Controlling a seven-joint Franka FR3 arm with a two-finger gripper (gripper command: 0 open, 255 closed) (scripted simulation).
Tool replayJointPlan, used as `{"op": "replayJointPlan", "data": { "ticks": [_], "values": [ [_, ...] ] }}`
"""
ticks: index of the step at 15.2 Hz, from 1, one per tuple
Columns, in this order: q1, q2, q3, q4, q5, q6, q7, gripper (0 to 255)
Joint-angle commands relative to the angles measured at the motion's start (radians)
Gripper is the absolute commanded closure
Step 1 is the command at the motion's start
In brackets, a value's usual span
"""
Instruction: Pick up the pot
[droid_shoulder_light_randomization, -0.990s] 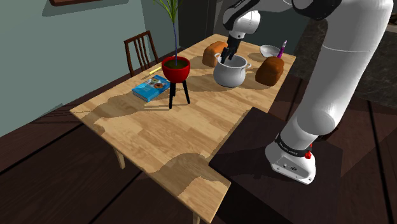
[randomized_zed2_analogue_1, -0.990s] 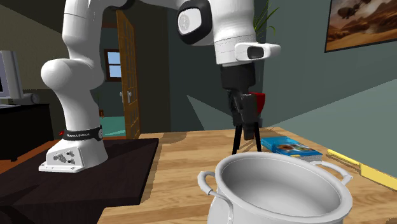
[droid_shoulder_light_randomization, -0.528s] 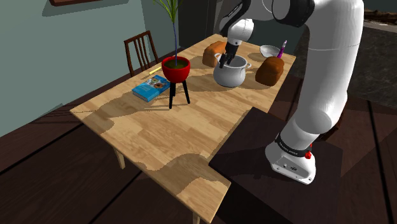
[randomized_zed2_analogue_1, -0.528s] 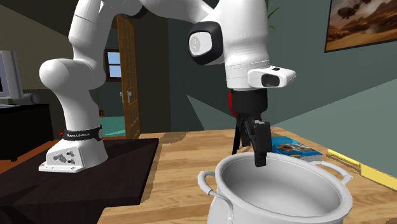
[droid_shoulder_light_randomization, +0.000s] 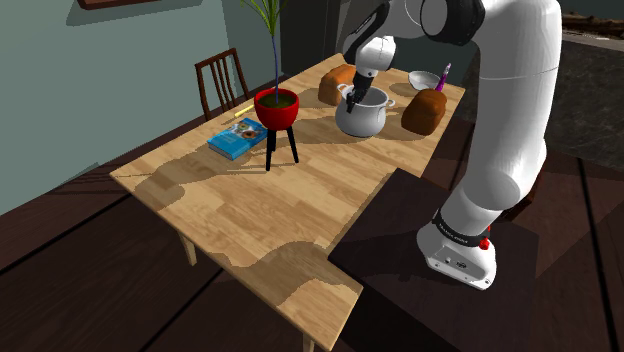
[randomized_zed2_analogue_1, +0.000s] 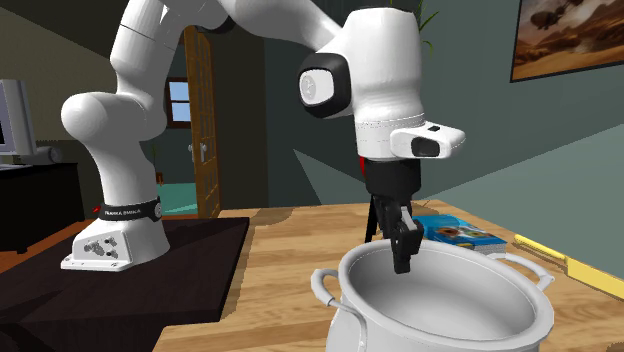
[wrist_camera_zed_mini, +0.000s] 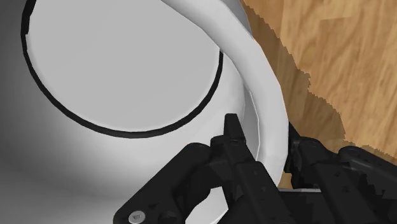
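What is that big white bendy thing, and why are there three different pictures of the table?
It is a robot arm with a black gripper, its hand. One picture looks down from beside its stand, one looks across the wooden table from low down, and one comes from a camera on the hand. On the table stand a white pot, a red plant pot on legs, a blue book, a bread loaf, another loaf and a bowl. The gripper sits at the white pot's rim. I cannot tell whether it is squeezing.
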Motion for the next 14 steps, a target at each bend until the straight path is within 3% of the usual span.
{"op": "replayJointPlan", "data": {
  "ticks": [1,7,14],
  "values": [
    [0.000,0.001,0.001,0.000,0.001,0.000,0.000,255],
    [-0.001,-0.001,0.000,-0.003,0.000,0.000,-0.002,255],
    [0.021,-0.063,-0.030,0.010,-0.056,-0.063,0.042,255]
  ]
}}
